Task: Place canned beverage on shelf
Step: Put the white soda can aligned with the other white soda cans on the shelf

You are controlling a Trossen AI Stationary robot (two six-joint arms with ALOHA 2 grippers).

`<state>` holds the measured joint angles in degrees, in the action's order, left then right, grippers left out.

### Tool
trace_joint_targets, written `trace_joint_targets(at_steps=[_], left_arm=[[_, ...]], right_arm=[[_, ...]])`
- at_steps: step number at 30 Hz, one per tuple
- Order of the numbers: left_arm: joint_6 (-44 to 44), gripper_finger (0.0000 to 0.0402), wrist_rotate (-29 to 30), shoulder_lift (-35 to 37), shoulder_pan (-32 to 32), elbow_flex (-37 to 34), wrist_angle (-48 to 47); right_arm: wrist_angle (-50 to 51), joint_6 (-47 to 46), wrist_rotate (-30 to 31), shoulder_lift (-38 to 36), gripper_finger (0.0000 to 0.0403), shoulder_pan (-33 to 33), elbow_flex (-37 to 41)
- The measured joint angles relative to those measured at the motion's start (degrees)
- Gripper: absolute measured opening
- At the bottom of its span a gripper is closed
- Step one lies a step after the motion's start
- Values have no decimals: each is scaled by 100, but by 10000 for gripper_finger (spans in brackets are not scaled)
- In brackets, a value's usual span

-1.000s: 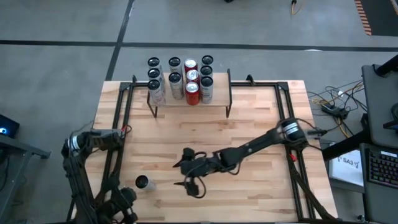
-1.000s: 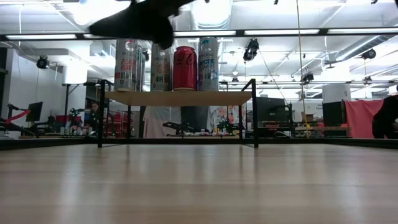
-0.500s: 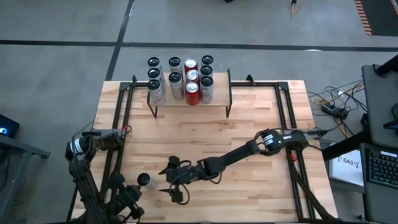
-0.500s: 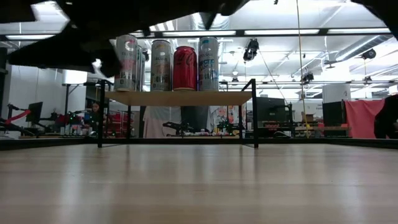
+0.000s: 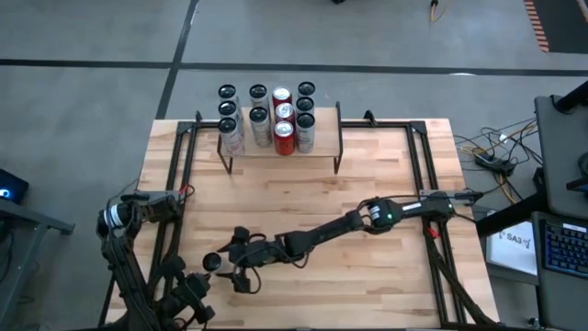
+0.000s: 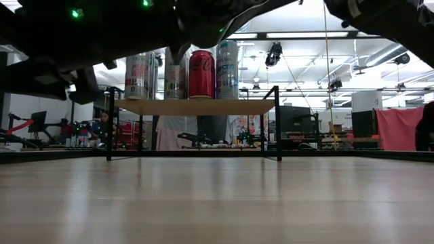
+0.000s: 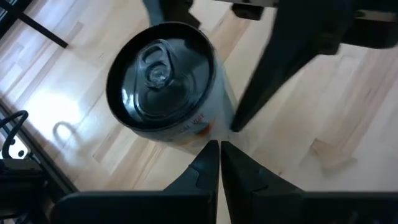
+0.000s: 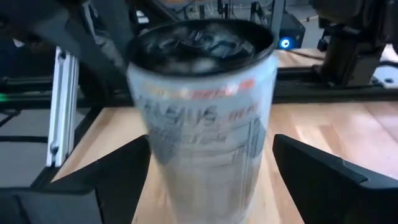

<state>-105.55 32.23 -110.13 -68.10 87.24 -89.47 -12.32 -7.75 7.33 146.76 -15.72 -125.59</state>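
High view: right gripper (image 5: 223, 268) has swept across the worktop (image 5: 367, 202) to the lone can (image 5: 212, 264) near the left front corner, fingers spread either side, not yet clenched. Left gripper (image 7: 219, 149) hovers clenched, empty. Grasp looks next; shelf (image 5: 322, 150) is well apart.

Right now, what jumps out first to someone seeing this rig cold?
The right arm stretched low across the table, its open right gripper straddling a lone can that stands upright near the front left corner. Next, the cluster of cans packed on the shelf at the back edge, three of them red. The left gripper is shut, hovering just beside that lone can.
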Motion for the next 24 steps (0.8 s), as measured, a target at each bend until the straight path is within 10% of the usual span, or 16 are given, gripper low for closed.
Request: trace_joint_targets(at_steps=[14, 24], left_arm=[[199, 0, 86, 39, -26, 813, -52], [1243, 0, 1996, 149, -21, 1978, -55]], right_arm=[[-41, 229, -541, 46, 218, 315, -69], [1147, 494, -1362, -402, 218, 448, -62]])
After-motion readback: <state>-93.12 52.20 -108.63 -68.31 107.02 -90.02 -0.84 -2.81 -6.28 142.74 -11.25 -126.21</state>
